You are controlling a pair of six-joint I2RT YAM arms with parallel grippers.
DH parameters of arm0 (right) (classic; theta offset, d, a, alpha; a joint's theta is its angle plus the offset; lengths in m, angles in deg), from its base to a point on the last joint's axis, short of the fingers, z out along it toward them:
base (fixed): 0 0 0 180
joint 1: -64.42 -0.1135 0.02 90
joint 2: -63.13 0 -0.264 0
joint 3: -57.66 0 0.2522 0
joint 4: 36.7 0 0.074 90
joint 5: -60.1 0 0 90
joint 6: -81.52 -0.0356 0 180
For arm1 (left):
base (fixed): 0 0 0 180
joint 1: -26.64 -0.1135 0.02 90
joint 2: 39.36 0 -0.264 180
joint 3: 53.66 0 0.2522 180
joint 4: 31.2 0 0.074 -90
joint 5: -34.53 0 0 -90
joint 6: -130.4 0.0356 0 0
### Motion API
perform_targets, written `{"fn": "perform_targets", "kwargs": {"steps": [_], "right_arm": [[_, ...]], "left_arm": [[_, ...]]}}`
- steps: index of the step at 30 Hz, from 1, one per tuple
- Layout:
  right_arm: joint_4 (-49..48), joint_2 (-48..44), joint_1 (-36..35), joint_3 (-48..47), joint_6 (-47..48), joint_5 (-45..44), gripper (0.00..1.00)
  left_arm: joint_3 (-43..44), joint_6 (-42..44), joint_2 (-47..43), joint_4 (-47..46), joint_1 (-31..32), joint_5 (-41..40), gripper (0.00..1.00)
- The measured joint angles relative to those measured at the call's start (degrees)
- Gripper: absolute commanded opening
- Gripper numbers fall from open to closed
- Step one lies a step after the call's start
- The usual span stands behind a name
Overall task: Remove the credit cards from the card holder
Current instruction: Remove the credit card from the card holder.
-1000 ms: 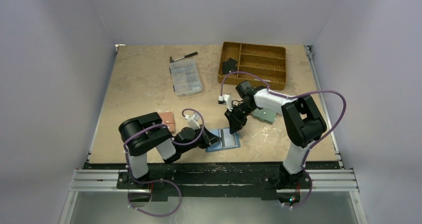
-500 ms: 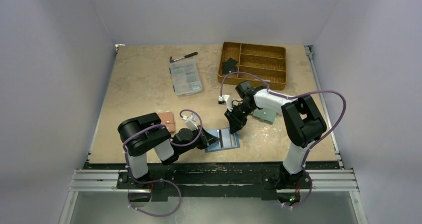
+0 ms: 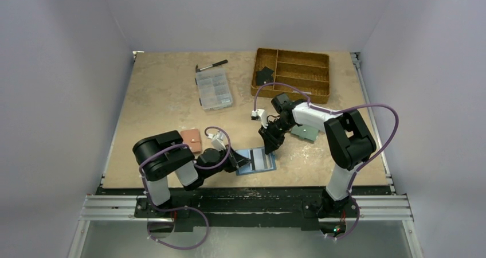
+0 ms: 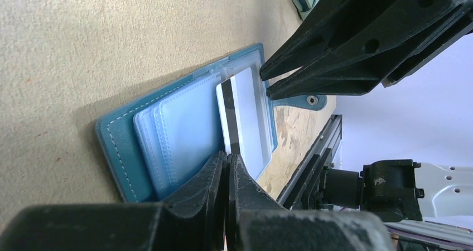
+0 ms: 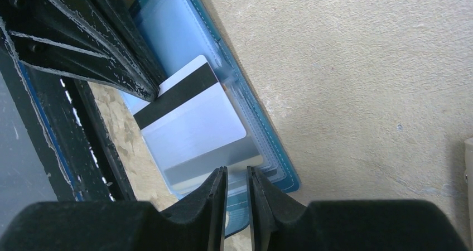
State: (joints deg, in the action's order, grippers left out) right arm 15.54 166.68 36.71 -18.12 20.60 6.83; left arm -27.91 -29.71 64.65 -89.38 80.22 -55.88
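Greyish, with a black stripe at one end, one credit card (image 4: 248,111) lies askew, partly drawn from the clear sleeves of the open card holder (image 4: 125,150), which rests flat near the front edge of the table (image 3: 160,97). Over the last second the card holder has not been shifted. Only the left arm (image 3: 166,155) has been drawn back slightly, so the card is judged barely freed. The left gripper (image 4: 227,157) is pressed shut, its tips touching the striped end; whether the card is nipped cannot be told. The right gripper (image 5: 237,175) is held over the opposite edge, jaws narrowly apart, nothing between them.
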Motion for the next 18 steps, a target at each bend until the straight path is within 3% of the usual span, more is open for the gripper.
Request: {"fn": "perform_targets", "kwargs": {"steps": [18], "right_arm": [[-0.1, 0.0, 0.0, 0.0, -0.2, -0.2, 0.29]], "left_arm": [[-2.3, 0.0, -2.8, 0.9, -1.0, 0.2, 0.0]]}}
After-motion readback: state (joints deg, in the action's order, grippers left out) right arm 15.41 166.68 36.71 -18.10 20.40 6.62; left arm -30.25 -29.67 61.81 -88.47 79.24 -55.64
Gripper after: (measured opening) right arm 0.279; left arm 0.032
